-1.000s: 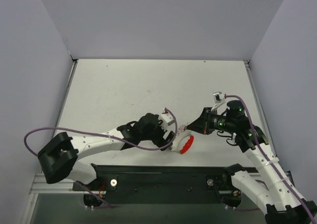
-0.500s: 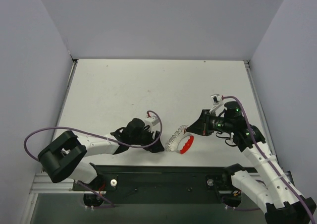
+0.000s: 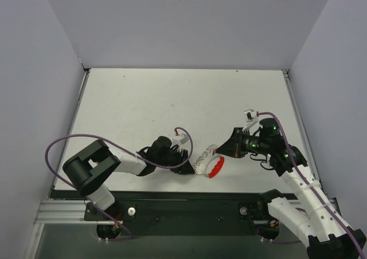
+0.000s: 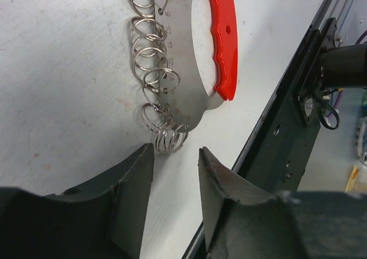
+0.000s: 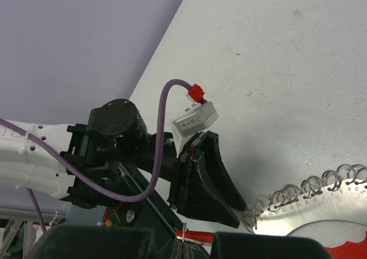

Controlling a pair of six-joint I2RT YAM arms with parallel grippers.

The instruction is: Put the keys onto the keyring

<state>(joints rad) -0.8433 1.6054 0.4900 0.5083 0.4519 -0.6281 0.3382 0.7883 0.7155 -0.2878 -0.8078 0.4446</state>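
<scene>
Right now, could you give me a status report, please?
Left gripper open, just short of keyring. Right gripper shut at its other end. It holds a small red key.

White-shelled left arm (image 3: 129,163) and right arm (image 3: 307,187), black at joints and bases. Black wedge-fingered left hand (image 4: 176,156) and right hand (image 3: 218,150). Purple cable (image 5: 160,121) along each. White camera box (image 5: 195,120), red plug (image 5: 196,91), on left wrist.

The pale bench (image 5: 298,70) fills the view from 12 to 4 o'clock, with a lavender wall (image 5: 69,35) at 10. The left end effector (image 5: 239,213) reaches in from 8 o'clock, its black fingertips just beside the keyring (image 5: 309,210), whose wire loops and red band sit at 4 to 5. A purple cable (image 5: 163,116) loops over it. At 6, the right end effector (image 5: 183,240) is pinched together on a thin red edge.
</scene>
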